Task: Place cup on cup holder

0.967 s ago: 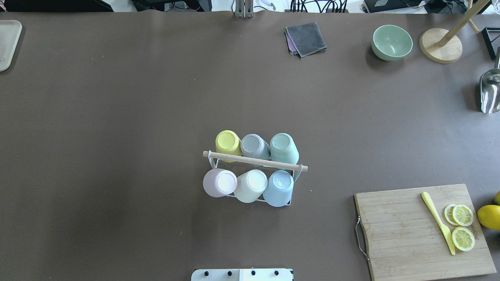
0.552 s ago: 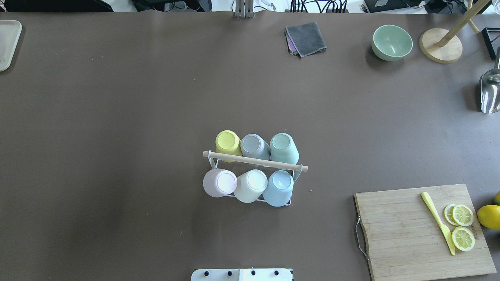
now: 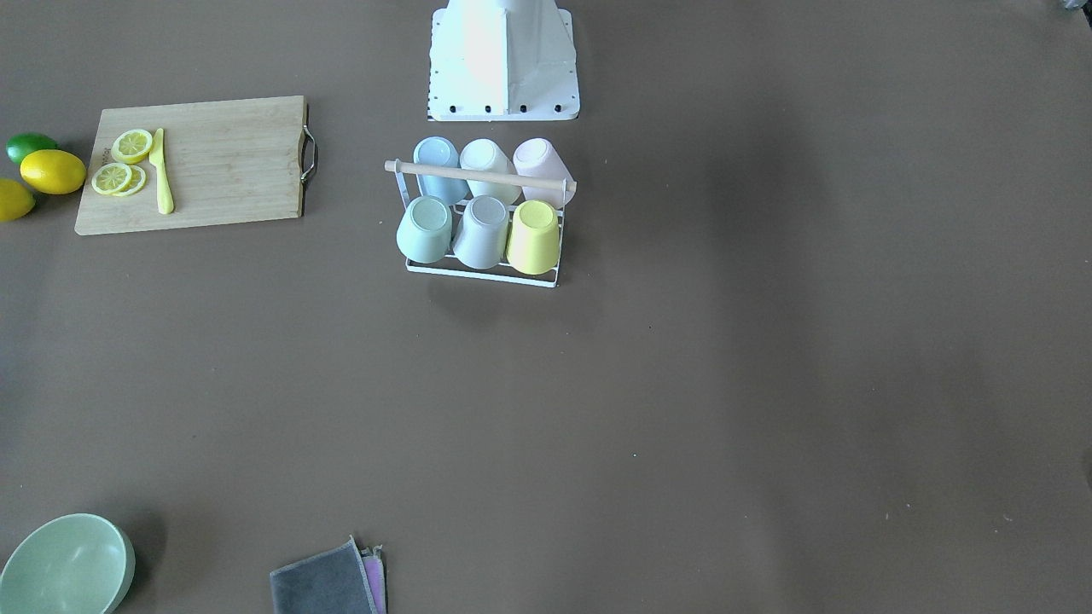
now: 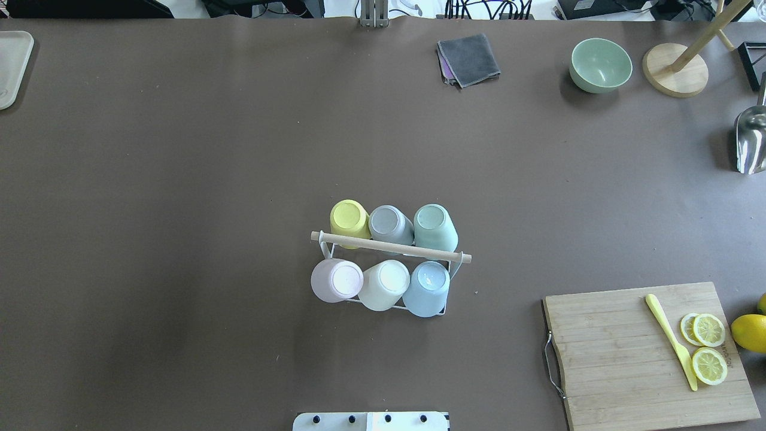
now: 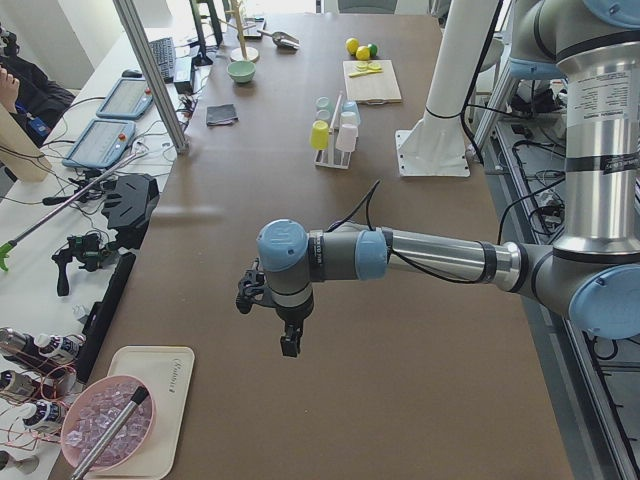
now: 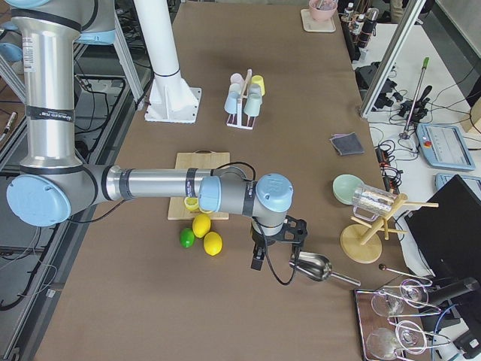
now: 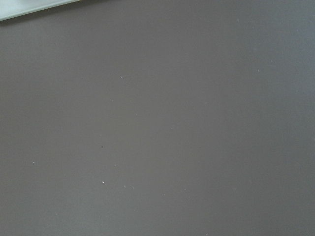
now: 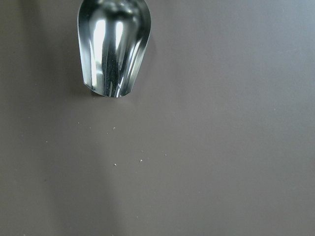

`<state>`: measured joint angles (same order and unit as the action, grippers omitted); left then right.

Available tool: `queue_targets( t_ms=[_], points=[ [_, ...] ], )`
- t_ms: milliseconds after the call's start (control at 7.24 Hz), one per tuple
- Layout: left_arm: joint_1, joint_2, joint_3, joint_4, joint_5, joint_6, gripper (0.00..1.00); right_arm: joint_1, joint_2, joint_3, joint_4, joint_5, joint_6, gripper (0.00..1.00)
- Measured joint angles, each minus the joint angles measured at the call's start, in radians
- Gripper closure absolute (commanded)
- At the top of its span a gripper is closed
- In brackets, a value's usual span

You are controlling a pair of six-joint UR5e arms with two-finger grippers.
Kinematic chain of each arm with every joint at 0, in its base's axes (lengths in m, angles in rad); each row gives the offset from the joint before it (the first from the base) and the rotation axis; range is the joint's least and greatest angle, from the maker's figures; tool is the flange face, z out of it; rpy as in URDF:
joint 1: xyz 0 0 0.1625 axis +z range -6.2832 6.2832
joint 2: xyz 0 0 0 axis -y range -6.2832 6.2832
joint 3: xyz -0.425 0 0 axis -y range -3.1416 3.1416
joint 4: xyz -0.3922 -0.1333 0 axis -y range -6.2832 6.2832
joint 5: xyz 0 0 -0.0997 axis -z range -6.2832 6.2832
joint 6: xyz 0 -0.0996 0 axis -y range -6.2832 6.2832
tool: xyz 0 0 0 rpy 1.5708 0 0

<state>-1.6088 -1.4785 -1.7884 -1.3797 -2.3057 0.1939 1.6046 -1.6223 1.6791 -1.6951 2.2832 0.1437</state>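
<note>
As only side views show left gripper (image 5: 289, 345) and right gripper (image 6: 258, 260), spread unclear; cup holder (image 4: 389, 246) full.

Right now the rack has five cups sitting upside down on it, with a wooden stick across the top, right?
Not quite. The cup holder carries six upside-down cups, not five, three on each side of the wooden stick across the top. The overhead exterior view shows all six.

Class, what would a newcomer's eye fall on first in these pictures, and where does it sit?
The white wire cup holder at the table's middle, carrying six upturned pastel cups. Next, the wooden cutting board with lemon slices and a yellow knife, on the robot's right.
</note>
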Motion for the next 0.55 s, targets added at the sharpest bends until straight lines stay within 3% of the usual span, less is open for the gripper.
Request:
queue_targets(
  t_ms=[552],
  points=[
    [-0.003, 0.000, 0.001, 0.003, -0.002, -0.009, 0.02, 0.000, 0.000, 0.001, 0.000, 0.006, 0.001, 0.00]
  ],
)
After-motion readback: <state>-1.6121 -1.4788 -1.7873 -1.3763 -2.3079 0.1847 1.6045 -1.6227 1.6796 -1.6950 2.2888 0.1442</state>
